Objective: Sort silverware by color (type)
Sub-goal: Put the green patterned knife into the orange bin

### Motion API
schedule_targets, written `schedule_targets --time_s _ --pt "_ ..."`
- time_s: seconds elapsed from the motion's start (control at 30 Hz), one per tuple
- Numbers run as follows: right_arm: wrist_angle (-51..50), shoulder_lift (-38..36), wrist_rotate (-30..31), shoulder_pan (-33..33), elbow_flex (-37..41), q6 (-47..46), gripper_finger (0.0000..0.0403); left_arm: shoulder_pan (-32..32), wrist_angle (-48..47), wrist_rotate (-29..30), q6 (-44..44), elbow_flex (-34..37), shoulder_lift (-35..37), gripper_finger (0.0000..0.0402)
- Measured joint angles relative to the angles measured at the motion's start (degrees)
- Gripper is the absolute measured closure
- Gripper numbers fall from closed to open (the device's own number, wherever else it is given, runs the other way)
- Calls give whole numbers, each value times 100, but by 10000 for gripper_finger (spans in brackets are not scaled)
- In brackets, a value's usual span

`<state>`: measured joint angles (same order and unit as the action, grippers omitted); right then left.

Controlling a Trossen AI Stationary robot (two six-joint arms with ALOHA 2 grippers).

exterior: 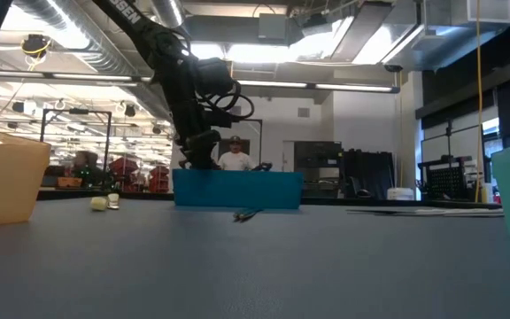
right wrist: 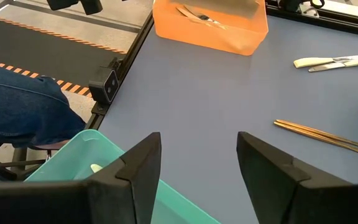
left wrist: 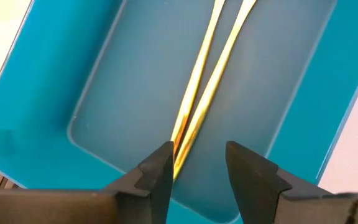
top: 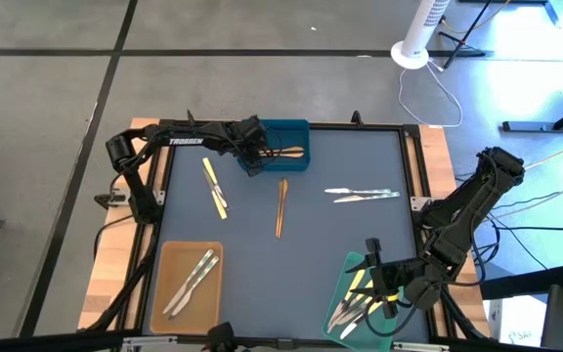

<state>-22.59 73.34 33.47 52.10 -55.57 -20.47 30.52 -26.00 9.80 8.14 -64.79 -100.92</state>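
Two gold-coloured utensils (left wrist: 204, 81) lie side by side on the floor of the blue tray (top: 286, 132) at the table's far edge. My left gripper (left wrist: 197, 165) hangs open just over that tray's near end, slanting down, with the utensils' near ends between its fingers, close to one finger. More silverware lies on the table: gold-coloured pieces (top: 281, 205), pale yellow ones (top: 213, 184) and silvery ones (top: 363, 195). My right gripper (right wrist: 197, 155) waits open above the green tray (top: 352, 266) at the near right.
A tan tray (top: 164, 256) at the near left holds silvery utensils (top: 194, 279). The green tray holds pale yellow and silvery pieces (top: 360, 298). A person's leg in jeans (right wrist: 17, 106) is beside the table's near edge, and another person (exterior: 234, 158) stands far behind.
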Motion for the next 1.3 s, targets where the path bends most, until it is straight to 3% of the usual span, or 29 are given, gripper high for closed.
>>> schedule_targets --time_s 0.83,1.3 --pt "0 0 214 0 0 -9 203 -33 48 -1 -9 -15 48 260" --pt "0 0 216 0 0 -20 203 -455 -20 0 -2 -996 48 260"
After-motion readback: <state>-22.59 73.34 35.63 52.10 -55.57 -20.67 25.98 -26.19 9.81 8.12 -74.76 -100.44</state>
